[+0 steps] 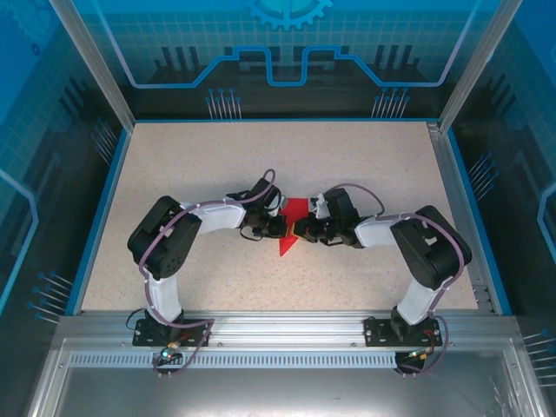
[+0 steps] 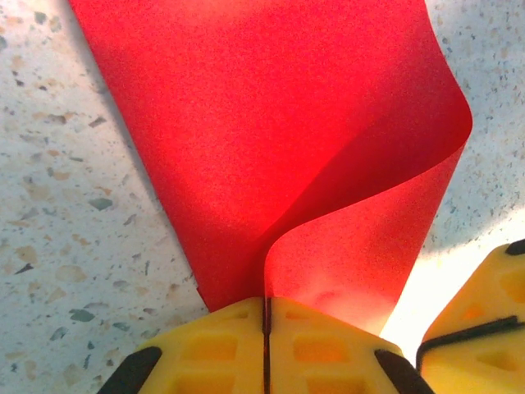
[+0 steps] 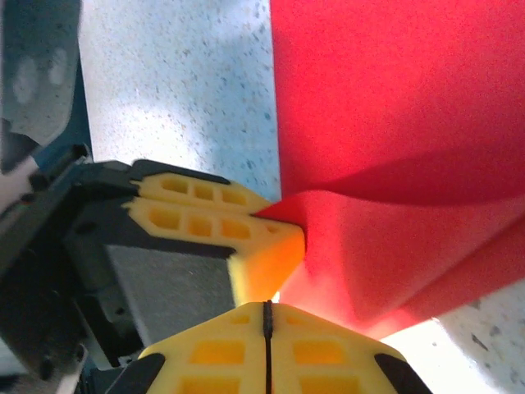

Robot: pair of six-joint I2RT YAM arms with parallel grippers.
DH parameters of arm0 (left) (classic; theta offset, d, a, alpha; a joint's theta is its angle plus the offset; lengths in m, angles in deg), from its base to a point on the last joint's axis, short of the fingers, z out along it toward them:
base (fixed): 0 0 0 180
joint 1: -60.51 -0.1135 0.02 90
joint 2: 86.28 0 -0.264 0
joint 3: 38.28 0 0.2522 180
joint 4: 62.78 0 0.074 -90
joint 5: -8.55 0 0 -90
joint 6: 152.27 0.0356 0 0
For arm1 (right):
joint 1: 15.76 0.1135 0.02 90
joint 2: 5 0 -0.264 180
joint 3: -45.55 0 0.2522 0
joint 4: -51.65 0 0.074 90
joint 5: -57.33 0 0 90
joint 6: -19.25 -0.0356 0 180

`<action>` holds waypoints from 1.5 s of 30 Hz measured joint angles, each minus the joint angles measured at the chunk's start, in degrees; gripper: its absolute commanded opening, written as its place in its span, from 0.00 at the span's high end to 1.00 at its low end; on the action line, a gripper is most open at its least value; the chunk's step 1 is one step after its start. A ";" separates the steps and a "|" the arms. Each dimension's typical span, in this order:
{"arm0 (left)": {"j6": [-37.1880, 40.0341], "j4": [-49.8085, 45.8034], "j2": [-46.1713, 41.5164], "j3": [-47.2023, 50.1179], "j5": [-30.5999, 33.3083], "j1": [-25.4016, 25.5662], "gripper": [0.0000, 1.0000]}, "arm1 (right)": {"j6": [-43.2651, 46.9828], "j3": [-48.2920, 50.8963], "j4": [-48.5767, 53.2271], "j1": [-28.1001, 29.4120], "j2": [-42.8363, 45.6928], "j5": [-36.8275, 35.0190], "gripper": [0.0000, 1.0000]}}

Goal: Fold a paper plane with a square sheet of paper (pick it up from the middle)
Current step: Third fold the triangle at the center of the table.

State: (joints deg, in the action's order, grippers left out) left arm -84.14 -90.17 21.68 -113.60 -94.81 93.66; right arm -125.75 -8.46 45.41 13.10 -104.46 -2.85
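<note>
Enclosure: blue see-through walls (image 1: 287,43) with printed circuit-style lines, metal frame (image 1: 287,326) along the near edge. Table (image 1: 217,165) is speckled beige with a blue border. Left arm (image 1: 174,234) and right arm (image 1: 426,248) both bend inward and meet at table centre. Paper (image 1: 291,228) is bright red, at table centre between the two grippers, with one pointed corner sticking out toward the near side. Left gripper (image 1: 276,228) and right gripper (image 1: 304,230) sit tip to tip, just beside each other, at the paper. The top view gives the layout but not the grip. The left wrist view shows the detail: the paper lies mostly flat on the table, its right part curls up and over in a loose loop, and the edge runs into the yellow fingers, which are clamped together on it. A yellow finger (image 2: 484,320) of the right gripper shows at lower right, near but apart. The right wrist view shows the left gripper from the side, its tips pinching a raised red fold that casts a shadow on the flat sheet. The right gripper's own jaws are pressed together with a thin seam, tips at the paper's edge; cannot tell whether any layer is caught between them.
</note>
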 measured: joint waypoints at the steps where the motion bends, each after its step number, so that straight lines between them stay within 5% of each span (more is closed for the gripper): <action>1: 0.00 0.00 0.00 0.00 0.00 0.00 0.92 | 0.02 -0.37 -0.02 -0.02 -0.39 0.20 0.93; 45: 1.27 0.02 0.09 0.00 0.00 0.00 0.92 | 6.03 -4.76 9.09 -4.55 -5.40 -0.83 0.93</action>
State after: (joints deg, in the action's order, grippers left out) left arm -82.87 -90.14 21.77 -113.60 -94.81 93.66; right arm -119.72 -13.23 54.50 8.56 -109.86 -3.68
